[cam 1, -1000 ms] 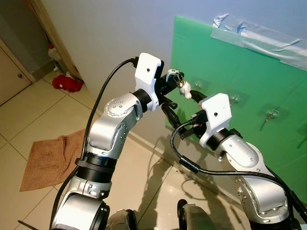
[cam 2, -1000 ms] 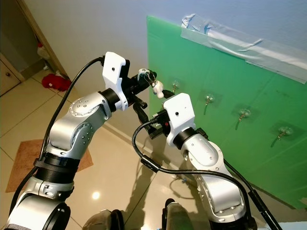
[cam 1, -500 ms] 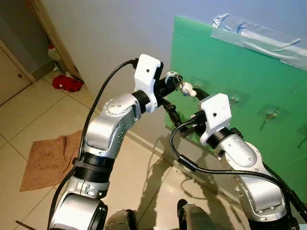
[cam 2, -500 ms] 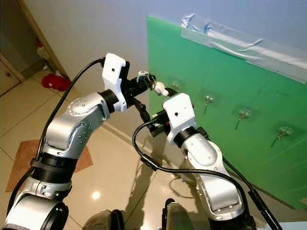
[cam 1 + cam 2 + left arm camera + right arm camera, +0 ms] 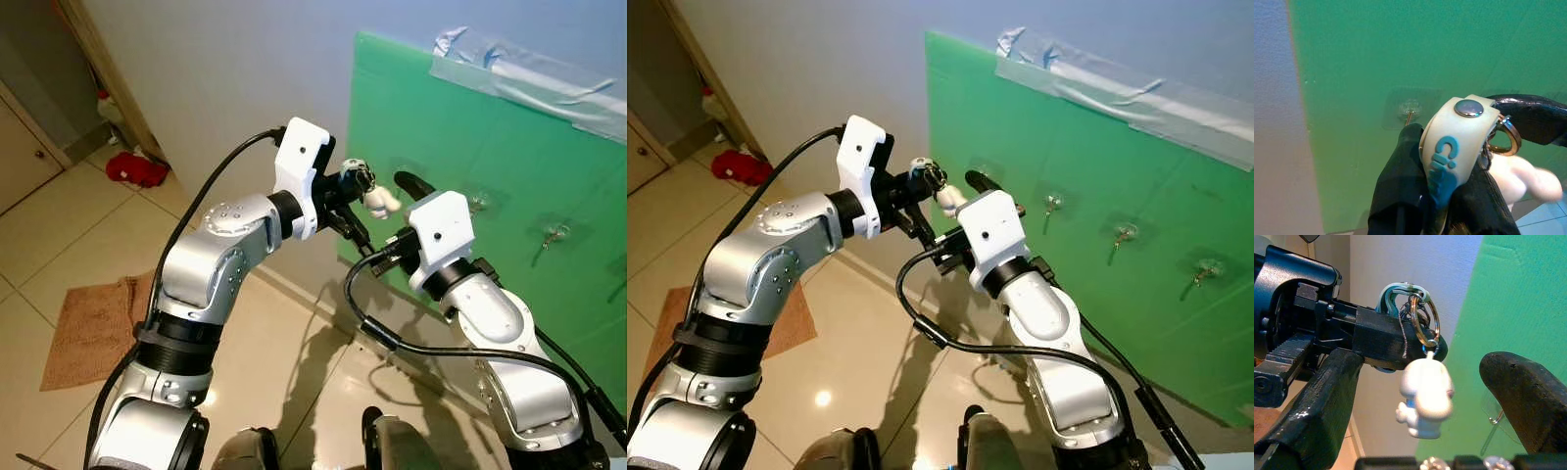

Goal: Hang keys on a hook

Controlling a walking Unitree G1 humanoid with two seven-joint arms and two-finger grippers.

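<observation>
Your left hand point(image 5: 355, 186) is clamped on the keys point(image 5: 1457, 142) by their cream strap, which loops up over the fingertips with its long axis running away from the hand toward the green board point(image 5: 509, 166). The brass ring point(image 5: 1422, 320) and white figurine point(image 5: 1425, 396) hang downward from the strap. The keys sit raised in front of the board, near its left edge, close to the leftmost hook point(image 5: 1409, 111) but apart from it. Your right hand point(image 5: 1420, 396), just beside and below, stands wide open, holding nothing.
</observation>
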